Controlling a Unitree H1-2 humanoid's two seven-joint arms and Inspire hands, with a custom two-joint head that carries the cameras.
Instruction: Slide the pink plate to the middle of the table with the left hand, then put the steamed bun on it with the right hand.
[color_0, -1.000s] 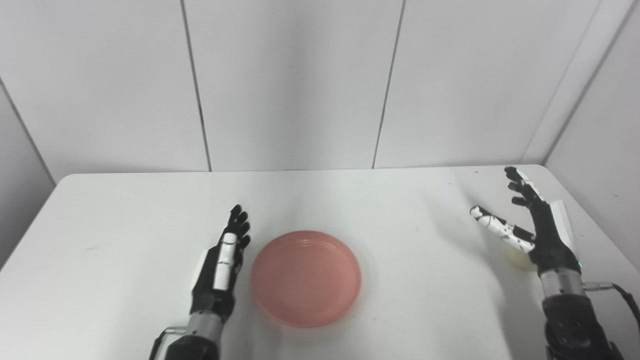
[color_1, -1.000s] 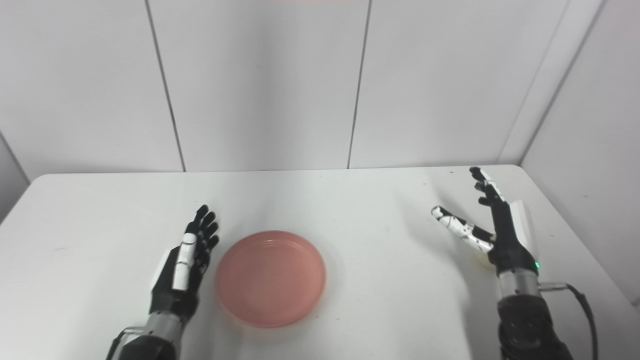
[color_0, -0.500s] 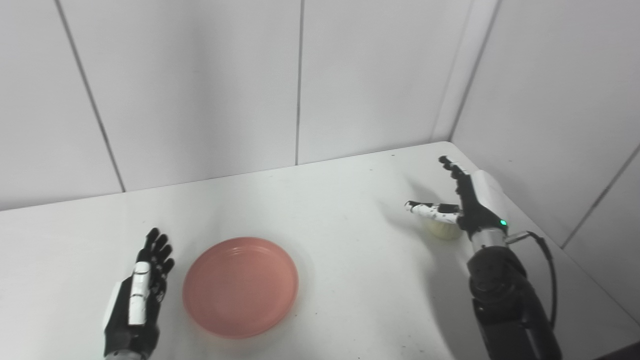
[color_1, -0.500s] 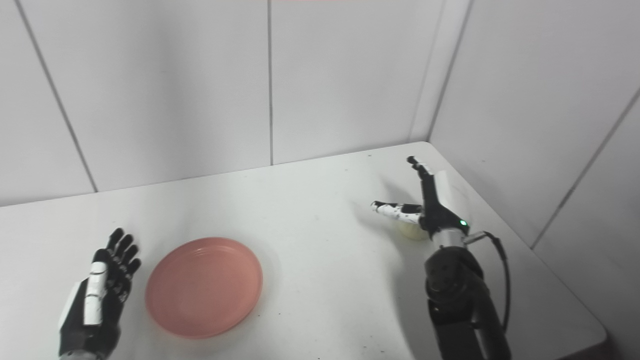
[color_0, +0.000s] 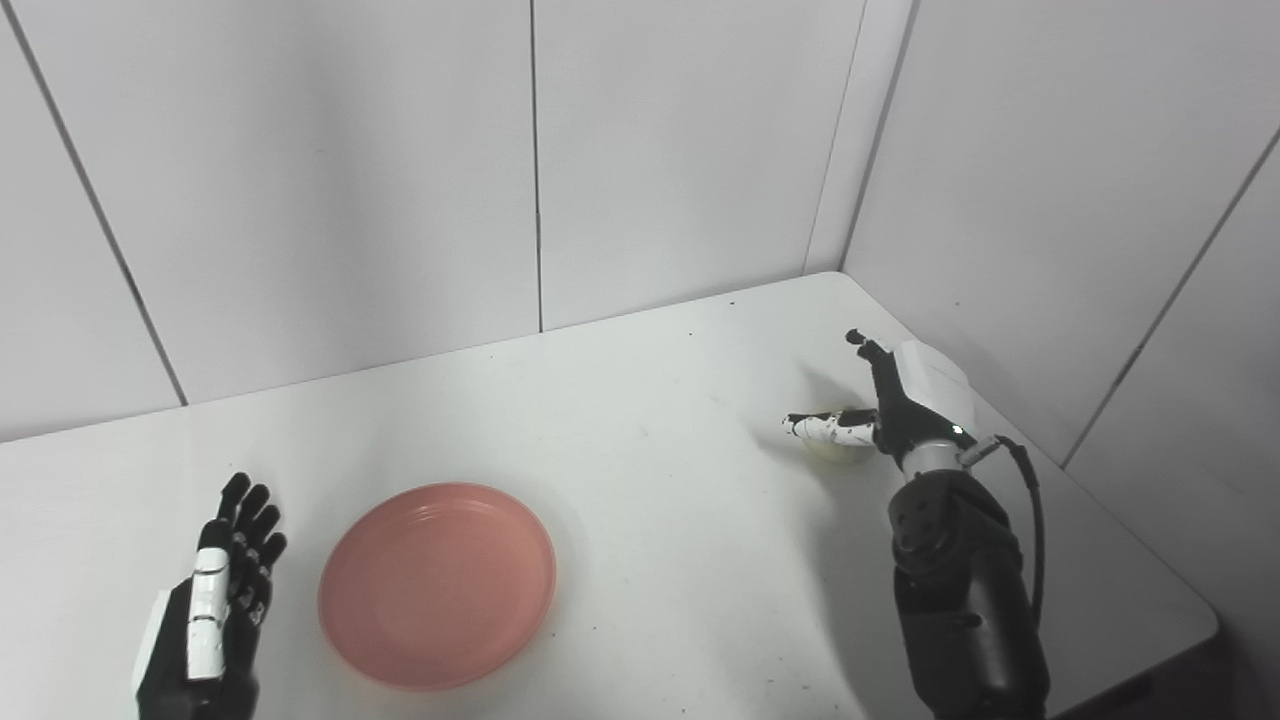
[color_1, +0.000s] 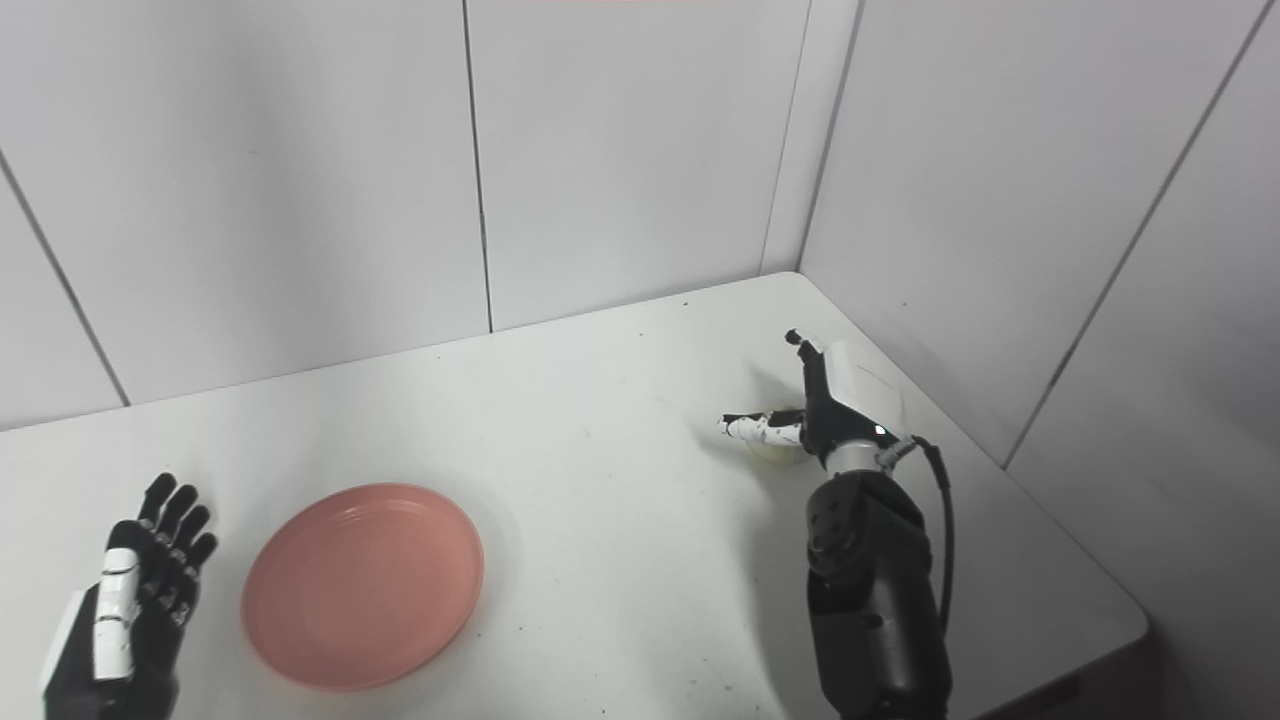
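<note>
The pink plate (color_0: 437, 583) lies flat on the white table (color_0: 640, 420), left of centre in both views. My left hand (color_0: 215, 625) rests open beside the plate's left rim, fingers spread, a small gap from it. The steamed bun (color_0: 838, 447), pale yellow, sits near the table's right side, mostly hidden under my right hand (color_0: 890, 410). That hand is open right over the bun, thumb stretched out to the left across its top and fingers raised. In the right eye view the bun (color_1: 780, 449) peeks out below the thumb.
White wall panels (color_0: 400, 180) close the table at the back and on the right. The table's right edge (color_0: 1130, 520) runs just beyond my right forearm (color_0: 960, 600), with a black cable looping off the wrist.
The whole picture has swung to the right, so the camera turned. My right hand has come down closer over the bun, thumb across it. The plate and left hand keep their relation.
</note>
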